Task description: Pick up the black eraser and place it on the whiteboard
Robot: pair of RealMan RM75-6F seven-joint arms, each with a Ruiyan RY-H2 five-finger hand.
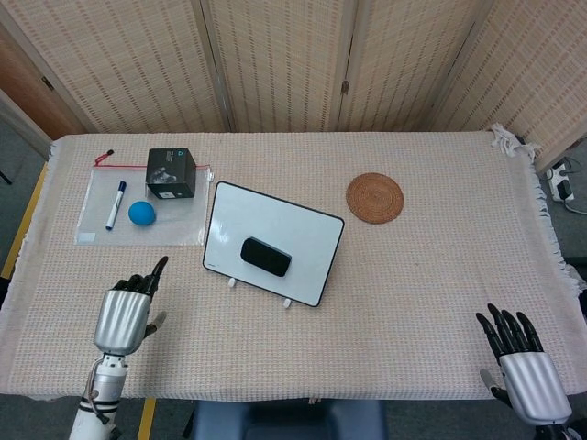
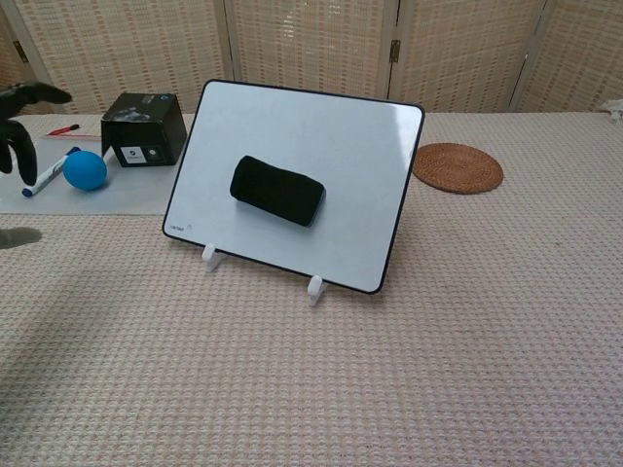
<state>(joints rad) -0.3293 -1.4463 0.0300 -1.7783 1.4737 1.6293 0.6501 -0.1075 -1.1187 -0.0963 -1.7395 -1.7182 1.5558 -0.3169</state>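
Observation:
The black eraser [image 1: 266, 257] [image 2: 277, 190] sticks to the face of the tilted whiteboard [image 1: 307, 229] [image 2: 341, 136], which stands on small white feet. No hand touches it. My left hand [image 1: 124, 312] [image 2: 19, 122] hovers over the table's front left, well left of the board, fingers apart and holding nothing. At the front right corner my right hand [image 1: 521, 367] is open with fingers spread; the chest view does not show it.
A clear pouch [image 1: 92, 225] at the back left carries a blue ball [image 1: 141, 213] [image 2: 85, 170], a marker [image 1: 116, 203] [image 2: 44, 178] and a black box [image 1: 171, 173] [image 2: 143, 127]. A round woven coaster [image 1: 374, 197] [image 2: 458, 167] lies right of the board.

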